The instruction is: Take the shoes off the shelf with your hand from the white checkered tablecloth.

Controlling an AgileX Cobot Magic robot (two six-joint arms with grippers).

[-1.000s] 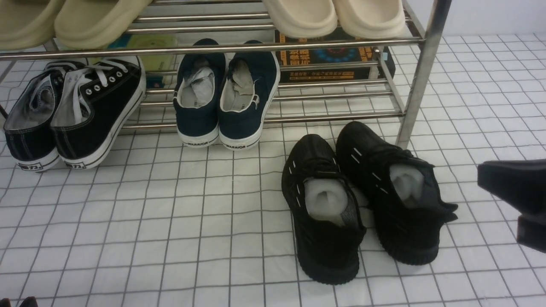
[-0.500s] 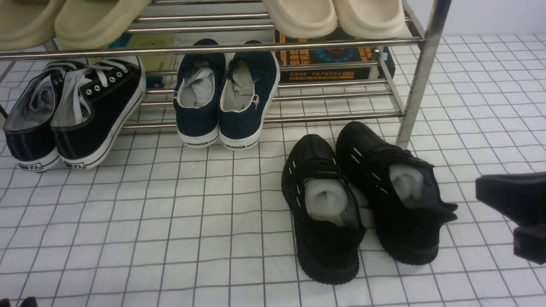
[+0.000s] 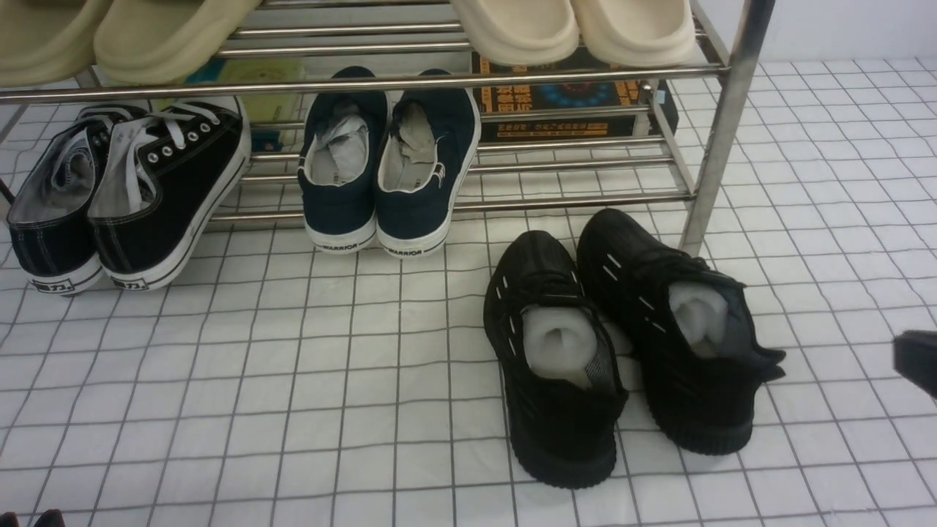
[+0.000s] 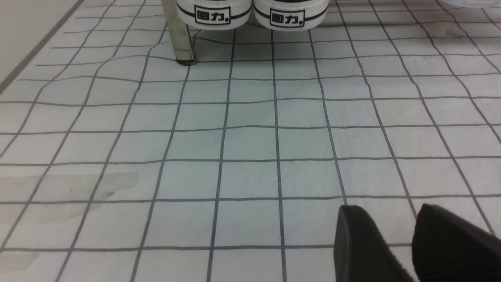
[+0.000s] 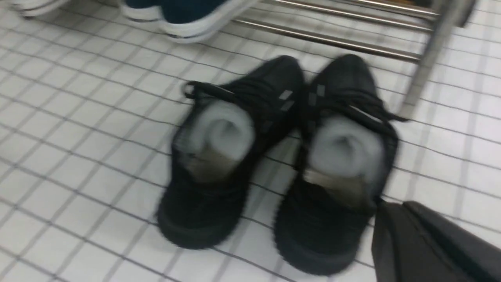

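The shoes, an all-black pair (image 3: 622, 410) with white paper stuffing, stand side by side on the white checkered tablecloth (image 3: 293, 366), just in front of the chrome shelf (image 3: 721, 132), toes toward it. The right wrist view shows the shoes (image 5: 203, 211) from behind, blurred. My right gripper (image 5: 395, 209) hangs behind the right shoe's heel, fingers together, holding nothing; only its tip (image 3: 919, 359) shows at the front view's right edge. My left gripper (image 4: 385, 219) is open and empty over bare cloth, far left of the shoes.
On the shelf's bottom tier rest a navy white-soled pair (image 3: 388, 168) and black canvas lace-ups (image 3: 132, 190). Beige slippers (image 3: 571, 29) sit on the tier above, and a dark box (image 3: 571, 102) stands behind. The shelf's right post rises next to the right shoe's toe.
My right gripper has dropped and drawn back to the right, nearly leaving the front view. The black shoes have not moved.
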